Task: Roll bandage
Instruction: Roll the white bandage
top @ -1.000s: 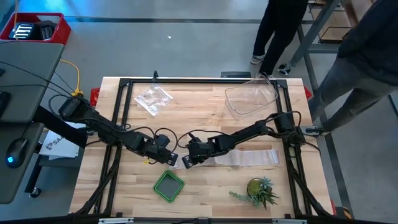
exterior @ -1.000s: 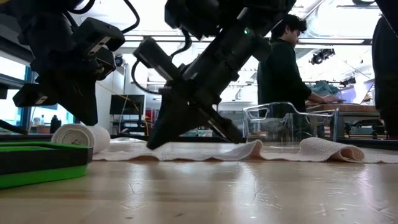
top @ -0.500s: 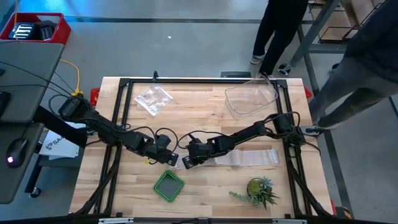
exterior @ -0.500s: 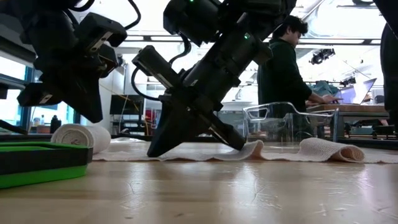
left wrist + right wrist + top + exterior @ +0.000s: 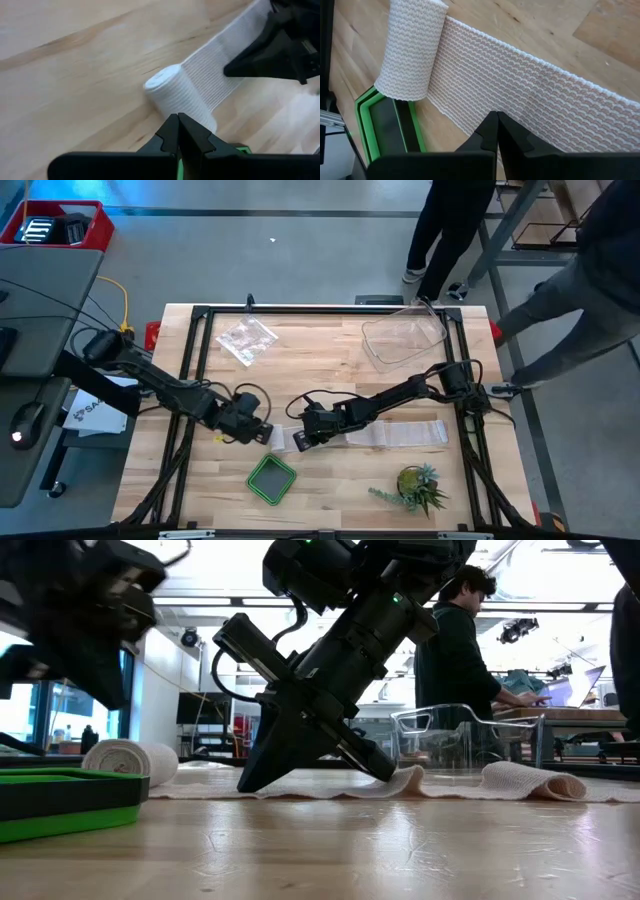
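Observation:
The white bandage lies partly rolled on the wooden table. Its roll rests on its side, and the flat strip runs from it toward the table's right edge, with a hump and a curled far end. My left gripper is shut and hangs above and to the left of the roll, clear of it. My right gripper is shut, with its tips down on the strip just right of the roll. My right gripper presses its shut fingertips down on the flat strip, a short way from the roll. It comes slanting down from the table's right side, lying along the strip. The strip lies flat on the table under the tips.
A green square tray sits just near of the roll, with a small potted plant at the near right. A clear plastic tub and a crinkly clear bag lie toward the far edge. People stand beyond the table's far right corner.
My left gripper has risen and drawn back toward the table's left edge, away from the roll, staying shut. The roll and strip have kept their place.

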Motion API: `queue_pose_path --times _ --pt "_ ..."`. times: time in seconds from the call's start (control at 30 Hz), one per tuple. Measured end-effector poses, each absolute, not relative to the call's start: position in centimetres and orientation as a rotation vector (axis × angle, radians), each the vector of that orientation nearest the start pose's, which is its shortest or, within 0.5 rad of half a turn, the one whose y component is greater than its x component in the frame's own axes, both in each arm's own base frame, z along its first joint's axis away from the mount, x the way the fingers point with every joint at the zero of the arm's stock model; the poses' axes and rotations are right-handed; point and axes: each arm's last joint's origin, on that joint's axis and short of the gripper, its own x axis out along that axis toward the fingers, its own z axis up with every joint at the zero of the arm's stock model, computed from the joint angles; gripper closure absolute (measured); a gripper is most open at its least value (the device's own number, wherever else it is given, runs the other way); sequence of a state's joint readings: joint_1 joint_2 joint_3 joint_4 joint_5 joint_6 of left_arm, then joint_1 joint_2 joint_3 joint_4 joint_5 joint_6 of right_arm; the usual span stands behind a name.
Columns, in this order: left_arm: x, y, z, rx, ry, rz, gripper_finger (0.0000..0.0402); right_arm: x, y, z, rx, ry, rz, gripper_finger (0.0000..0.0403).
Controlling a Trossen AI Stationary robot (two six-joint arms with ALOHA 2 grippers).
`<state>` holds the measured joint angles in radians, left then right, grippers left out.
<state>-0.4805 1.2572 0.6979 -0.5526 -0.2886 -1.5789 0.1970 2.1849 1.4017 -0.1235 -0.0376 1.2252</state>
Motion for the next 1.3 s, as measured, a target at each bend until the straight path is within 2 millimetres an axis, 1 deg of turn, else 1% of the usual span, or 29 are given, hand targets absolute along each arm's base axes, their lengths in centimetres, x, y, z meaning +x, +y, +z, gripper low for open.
queue_pose_path --times 0.1,0.2,0.3,0.43,0.67,0.77,0.83,0.93,1.03,1.1,1.23,1.3 --pt "20.0 -10.2 18.7 -1.038 0.885 0.628 0.0402 43.8 8.9 11.2 1.053 0.924 -0.368 0.0403" --pt "21.1 -11.3 17.7 -1.085 0.914 0.563 0.0402 43.8 8.9 11.2 1.047 0.926 -0.365 0.0403" --pt "21.9 -11.8 16.6 -1.098 0.93 0.563 0.0401 43.8 8.8 11.2 1.046 0.926 -0.365 0.0403" --pt "22.3 -11.6 16.1 -1.105 0.91 0.594 0.0401 43.8 8.9 11.2 1.049 0.932 -0.36 0.0403" --pt "22.3 -11.4 16.1 -1.095 0.893 0.618 0.0402 43.8 8.9 11.2 1.044 0.939 -0.349 0.0403" --pt "22.1 -11.4 16.0 -1.09 0.917 0.628 0.0402 43.8 8.9 11.2 1.044 0.939 -0.348 0.0403" --pt "21.7 -11.2 15.8 -1.088 0.961 0.667 0.0402 43.7 8.9 11.2 1.043 0.94 -0.347 0.0403" --pt "21.2 -11.0 16.3 -1.037 1.019 0.756 0.0402 43.8 8.9 11.2 1.046 0.94 -0.348 0.0403" --pt "21.6 -11.2 16.7 -1.038 0.999 0.724 0.0402 43.8 8.9 11.2 1.045 0.94 -0.347 0.0403" --pt "22.1 -11.3 16.4 -1.048 0.983 0.717 0.0401 43.8 8.9 11.2 1.044 0.94 -0.347 0.0403" --pt "22.4 -11.2 14.8 -1.016 1.049 0.76 0.0401 43.8 8.9 11.2 1.046 0.939 -0.346 0.0403" --pt "22.8 -11.4 14.6 -1.036 1.036 0.741 0.0402 43.8 8.9 11.2 1.046 0.939 -0.347 0.0403"
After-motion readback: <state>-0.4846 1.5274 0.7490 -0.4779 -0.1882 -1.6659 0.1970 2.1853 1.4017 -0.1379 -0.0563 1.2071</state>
